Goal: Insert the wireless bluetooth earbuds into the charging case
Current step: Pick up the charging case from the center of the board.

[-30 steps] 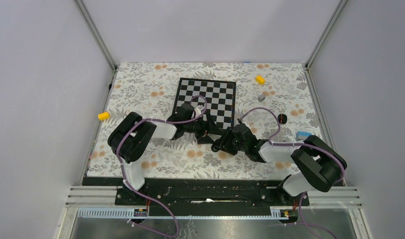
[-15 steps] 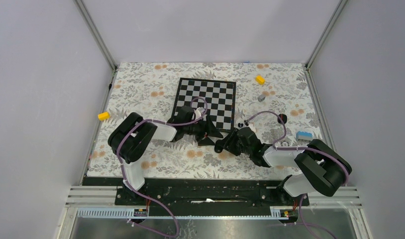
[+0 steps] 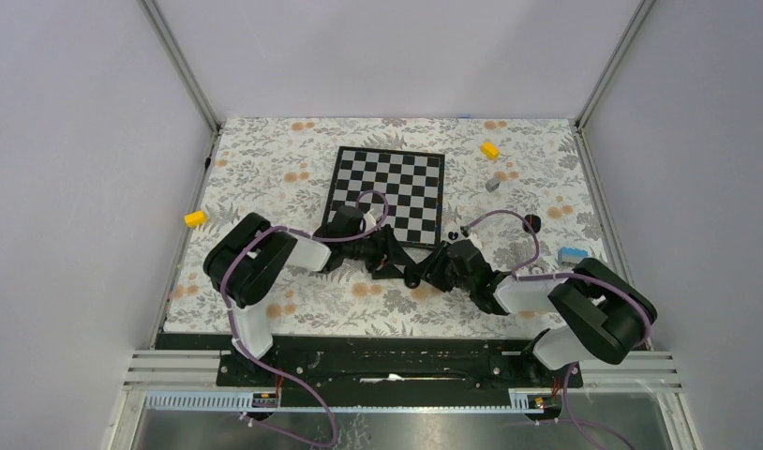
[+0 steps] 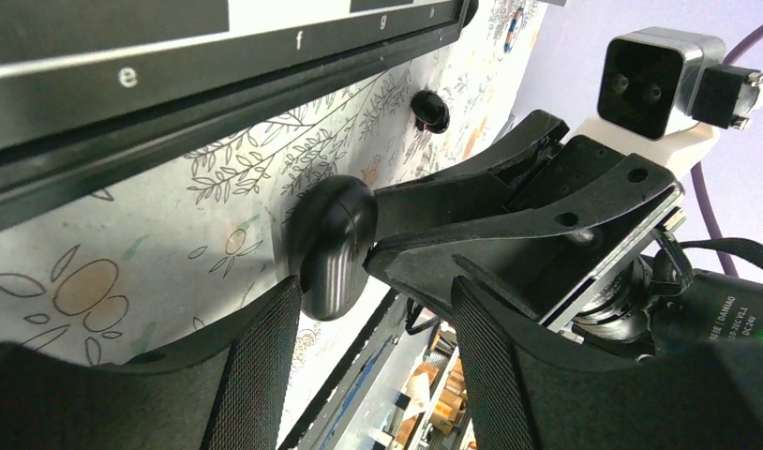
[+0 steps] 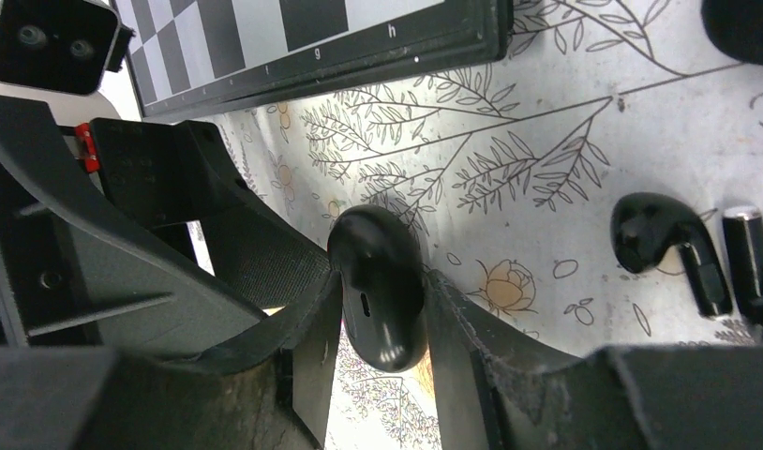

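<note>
The charging case (image 5: 378, 281), a closed glossy black pebble, is pinched between the fingers of my right gripper (image 5: 380, 323), just off the chessboard's near edge. It also shows in the left wrist view (image 4: 333, 246), touching the tip of the left finger (image 4: 256, 370). My left gripper (image 4: 373, 375) is open, its jaws spread around the right gripper's fingers. One black earbud (image 5: 661, 236) lies on the floral cloth right of the case, with a second one (image 5: 748, 253) beside it. In the top view the two grippers (image 3: 411, 272) meet and the case shows between them.
The chessboard (image 3: 387, 192) lies just beyond the grippers. A small black round thing (image 3: 532, 222) sits to the right of it. A grey cube (image 3: 493, 185), two yellow blocks (image 3: 490, 149) (image 3: 196, 218) and a blue-and-white piece (image 3: 572, 254) lie farther out.
My left gripper has moved slightly toward me. The right gripper has closed further on the case and shifted slightly.
</note>
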Controlling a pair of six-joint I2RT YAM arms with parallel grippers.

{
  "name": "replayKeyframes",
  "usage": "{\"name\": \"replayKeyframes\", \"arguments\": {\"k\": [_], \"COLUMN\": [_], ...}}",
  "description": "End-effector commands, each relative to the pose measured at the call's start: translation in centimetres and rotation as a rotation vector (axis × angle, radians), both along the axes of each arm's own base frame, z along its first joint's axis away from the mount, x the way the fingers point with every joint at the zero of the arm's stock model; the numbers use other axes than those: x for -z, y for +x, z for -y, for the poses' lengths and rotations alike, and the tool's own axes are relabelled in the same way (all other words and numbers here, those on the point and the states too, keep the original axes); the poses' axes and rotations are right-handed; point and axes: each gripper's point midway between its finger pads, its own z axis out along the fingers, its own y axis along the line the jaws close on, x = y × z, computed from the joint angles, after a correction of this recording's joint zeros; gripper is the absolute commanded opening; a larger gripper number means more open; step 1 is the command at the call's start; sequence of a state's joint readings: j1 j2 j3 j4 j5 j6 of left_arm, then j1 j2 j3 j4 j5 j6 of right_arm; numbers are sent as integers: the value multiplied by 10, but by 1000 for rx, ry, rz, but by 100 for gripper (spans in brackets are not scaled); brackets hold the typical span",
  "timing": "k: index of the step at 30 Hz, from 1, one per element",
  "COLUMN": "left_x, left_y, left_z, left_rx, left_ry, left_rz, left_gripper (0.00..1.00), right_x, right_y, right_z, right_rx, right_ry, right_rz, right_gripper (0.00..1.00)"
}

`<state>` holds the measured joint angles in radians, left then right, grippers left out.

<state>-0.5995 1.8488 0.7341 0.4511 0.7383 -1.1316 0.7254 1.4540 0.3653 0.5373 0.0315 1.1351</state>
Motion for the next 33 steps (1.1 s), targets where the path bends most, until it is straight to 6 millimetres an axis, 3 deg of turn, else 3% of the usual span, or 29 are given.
{"name": "replayKeyframes", "arguments": {"k": [1, 15, 23, 27, 33], "left_x": [-17, -23, -33, -33, -44], "left_y": [1, -3, 7, 14, 16], "left_z": [6, 5, 3, -8, -13], "left_rx": [16, -7, -32, -32, -23], "left_ry": [-67, -121, -89, 15, 55], "left_rz": [44, 36, 97, 158, 196], "left_gripper": [62, 47, 49, 60, 75], "right_x": [-6, -2, -4, -8, -14], "right_y": [8, 5, 4, 6, 10], "right_z": [-10, -17, -11, -4, 9], "right_rx": [-5, -23, -23, -68, -205], "right_ry": [51, 93, 82, -10, -239], "right_rz": [12, -18, -7, 41, 115], "right_gripper": [45, 27, 25, 36, 63]}}
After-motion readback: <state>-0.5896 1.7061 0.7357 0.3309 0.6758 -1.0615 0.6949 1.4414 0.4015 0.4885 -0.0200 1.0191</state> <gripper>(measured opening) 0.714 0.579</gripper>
